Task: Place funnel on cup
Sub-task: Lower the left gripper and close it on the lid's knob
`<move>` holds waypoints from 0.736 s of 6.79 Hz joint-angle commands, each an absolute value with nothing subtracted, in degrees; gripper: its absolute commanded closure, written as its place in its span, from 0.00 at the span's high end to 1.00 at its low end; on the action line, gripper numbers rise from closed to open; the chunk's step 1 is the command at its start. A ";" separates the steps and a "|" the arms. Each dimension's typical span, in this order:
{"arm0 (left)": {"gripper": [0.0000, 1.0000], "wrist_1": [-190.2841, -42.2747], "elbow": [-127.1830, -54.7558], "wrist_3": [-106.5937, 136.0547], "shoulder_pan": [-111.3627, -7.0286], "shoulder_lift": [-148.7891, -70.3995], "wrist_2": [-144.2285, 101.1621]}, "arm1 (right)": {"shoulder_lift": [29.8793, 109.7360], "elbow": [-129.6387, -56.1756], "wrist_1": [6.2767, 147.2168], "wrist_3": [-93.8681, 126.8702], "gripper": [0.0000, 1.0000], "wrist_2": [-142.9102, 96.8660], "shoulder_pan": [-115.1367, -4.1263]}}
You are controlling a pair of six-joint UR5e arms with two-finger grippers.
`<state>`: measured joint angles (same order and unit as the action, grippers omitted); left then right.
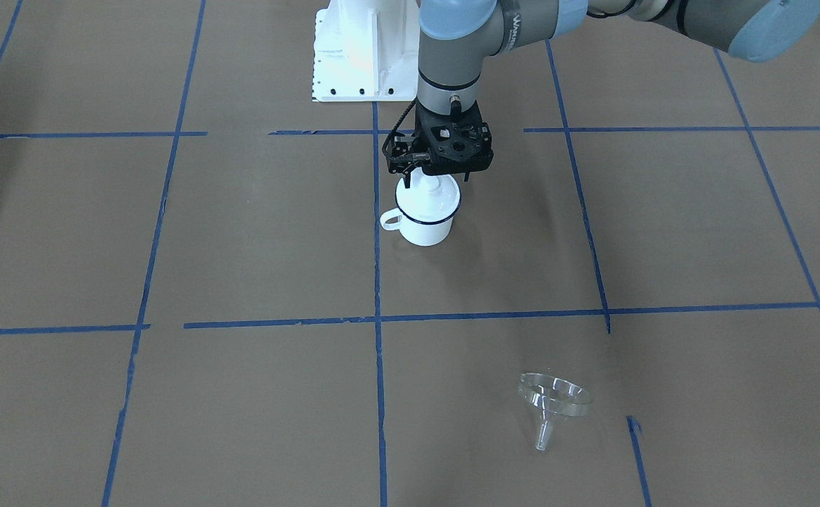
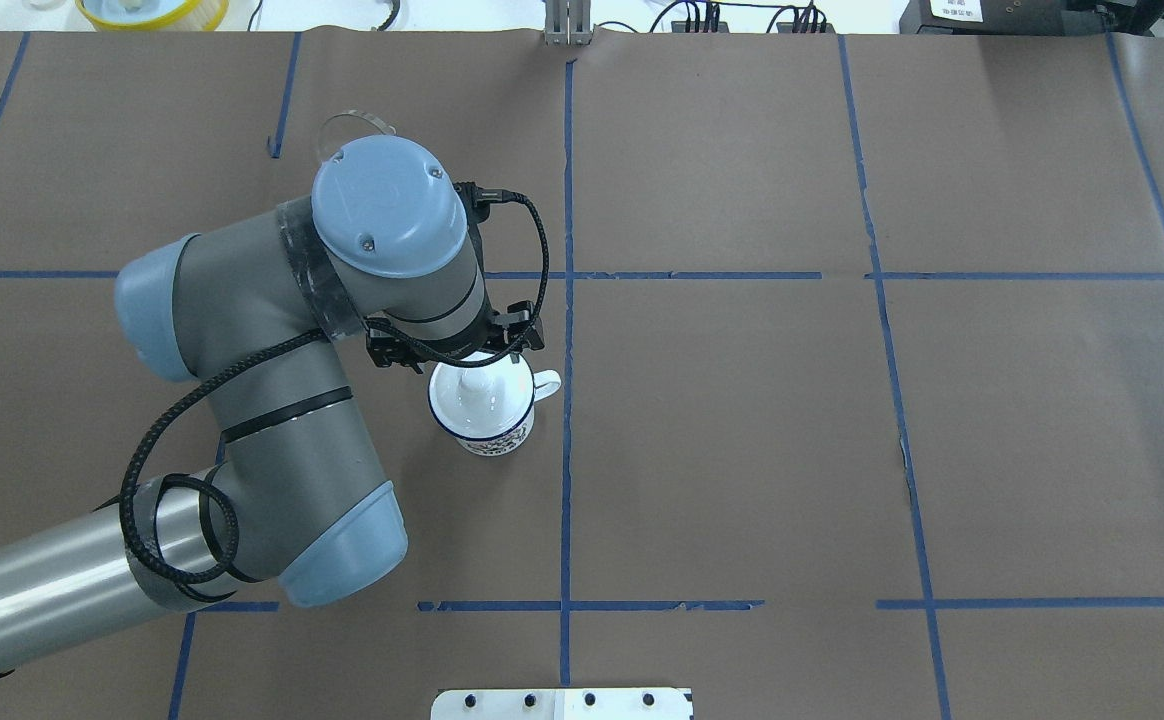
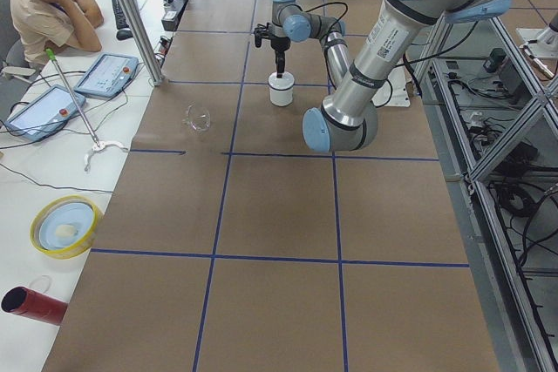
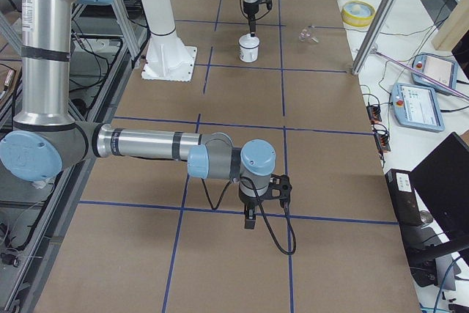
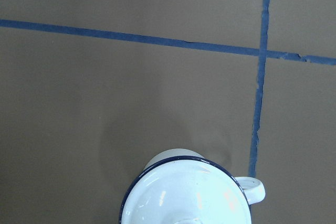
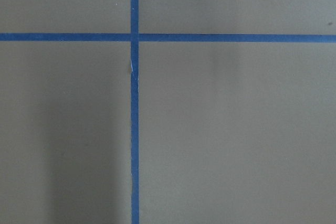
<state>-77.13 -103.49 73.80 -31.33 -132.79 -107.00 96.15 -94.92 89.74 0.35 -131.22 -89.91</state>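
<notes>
The cup (image 1: 424,224), a white mug with a dark blue rim, stands near the table's middle, and a round white lid (image 1: 430,196) with a knob sits on it. My left gripper (image 1: 420,171) hangs straight above the cup, its fingers open. It also shows in the overhead view (image 2: 470,368). The left wrist view shows the cup (image 5: 189,195) at its bottom edge. The clear funnel (image 1: 553,405) lies on its side, far from the cup on the operators' side. My right gripper (image 4: 250,219) hangs low over bare table, and I cannot tell if it is open or shut.
The white robot base (image 1: 364,53) stands just behind the cup. Blue tape lines cross the brown table. A yellow bowl (image 3: 63,226) and a red cylinder (image 3: 30,304) lie off the table's far edge, beside a seated operator (image 3: 48,2).
</notes>
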 commanded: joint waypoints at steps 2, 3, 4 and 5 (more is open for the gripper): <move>1.00 -77.61 -102.83 73.74 -30.76 -132.72 -107.05 | 96.15 -94.92 89.74 0.35 1.00 -131.22 -89.91; 1.00 -78.56 -102.83 73.83 -30.76 -132.71 -107.05 | 96.15 -94.83 89.74 0.35 1.00 -131.22 -89.91; 1.00 -79.62 -102.75 73.83 -30.67 -132.54 -107.14 | 96.15 -94.92 89.74 0.35 1.00 -131.22 -89.91; 1.00 -79.72 -102.48 73.92 -30.50 -132.63 -107.05 | 96.15 -94.92 89.74 0.35 1.00 -131.22 -89.91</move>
